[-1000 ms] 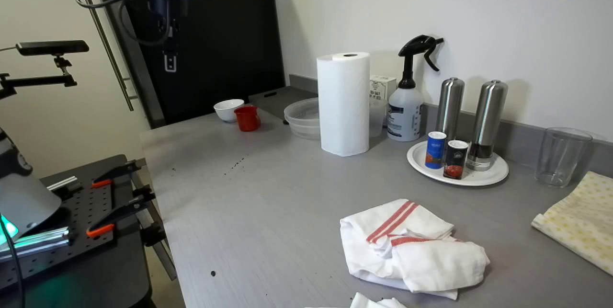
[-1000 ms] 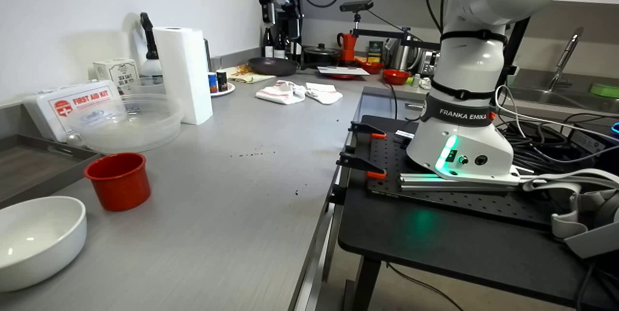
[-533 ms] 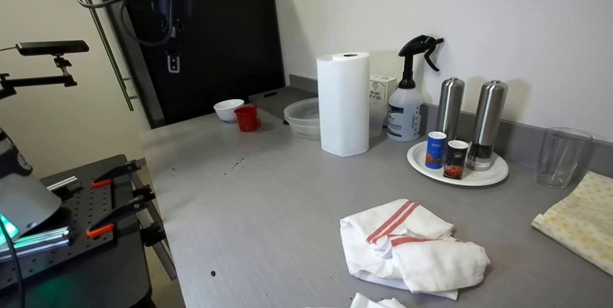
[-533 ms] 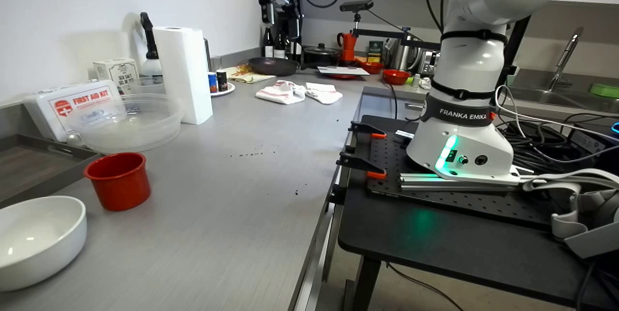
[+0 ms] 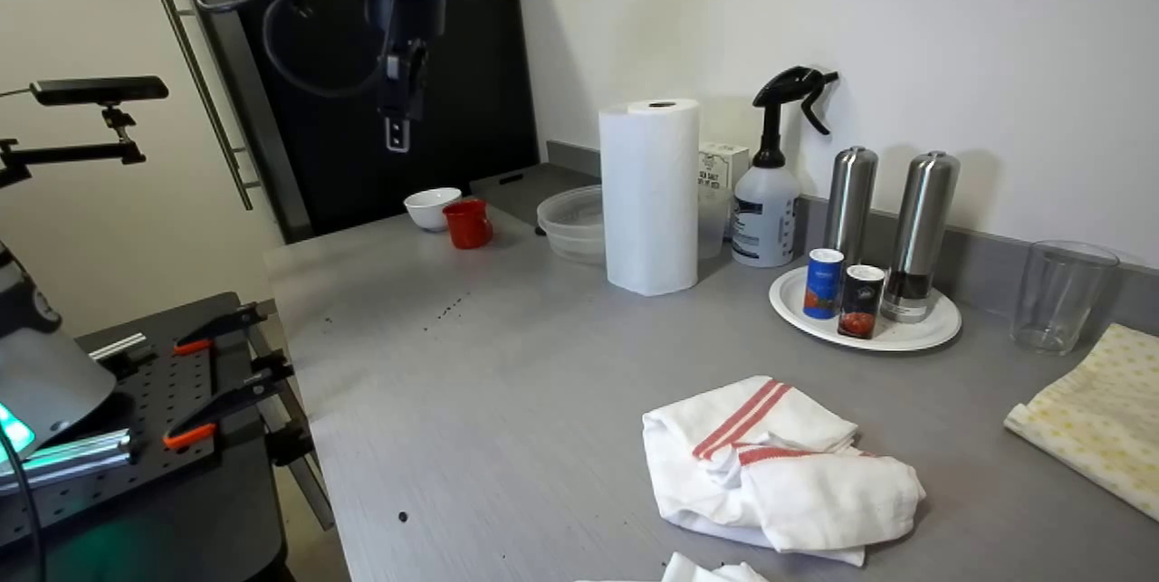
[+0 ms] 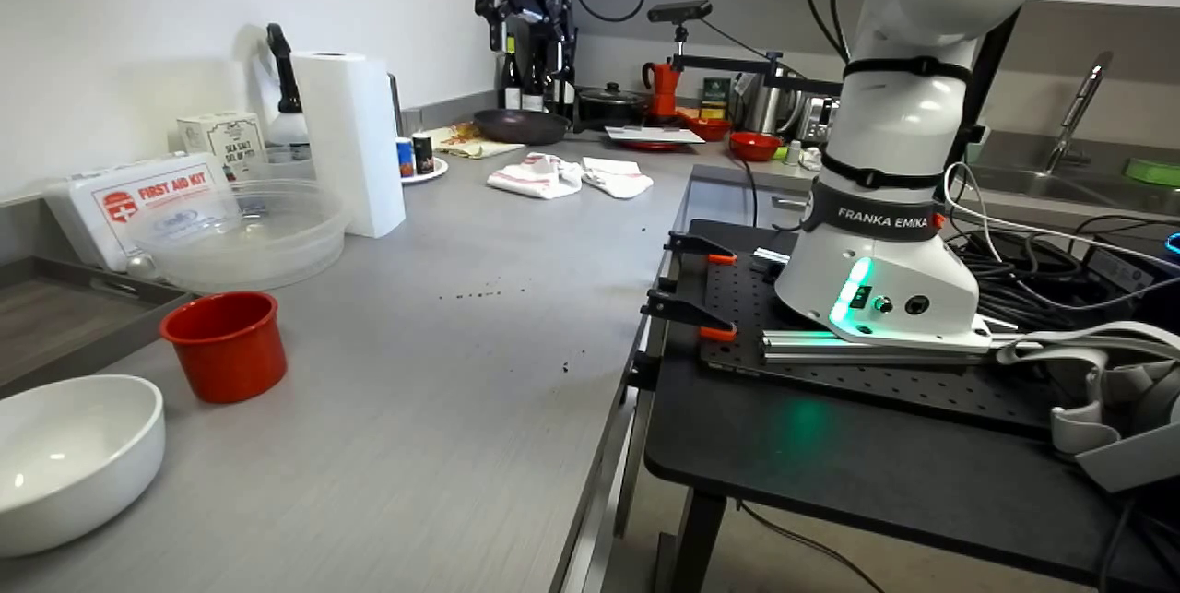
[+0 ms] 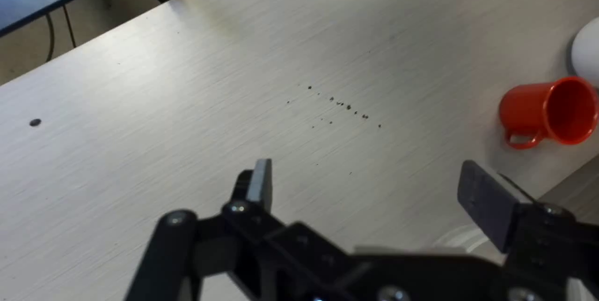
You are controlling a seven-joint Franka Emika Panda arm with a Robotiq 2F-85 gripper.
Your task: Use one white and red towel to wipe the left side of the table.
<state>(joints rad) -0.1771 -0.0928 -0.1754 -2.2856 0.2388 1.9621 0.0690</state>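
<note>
A crumpled white towel with red stripes (image 5: 783,473) lies on the grey table (image 5: 507,410). It also shows far back in an exterior view (image 6: 535,176). A second white cloth (image 6: 618,178) lies beside it, and only its edge (image 5: 713,571) shows at the bottom of an exterior view. Dark specks (image 5: 445,309) lie on the table; they show in the wrist view (image 7: 348,106) too. My gripper (image 7: 366,163) is open and empty, high above the table and well away from the towel. It hangs in the air in both exterior views (image 5: 397,137) (image 6: 529,49).
A red cup (image 5: 468,224), white bowl (image 5: 433,207), clear container (image 5: 575,224) and paper towel roll (image 5: 650,202) stand along the wall side. A spray bottle (image 5: 765,211), plate with shakers (image 5: 806,329), glass (image 5: 1064,297) and yellow cloth (image 5: 1105,424) stand further along.
My gripper has moved to the right and slightly down in an exterior view, staying open. The towels and other objects have not moved.
</note>
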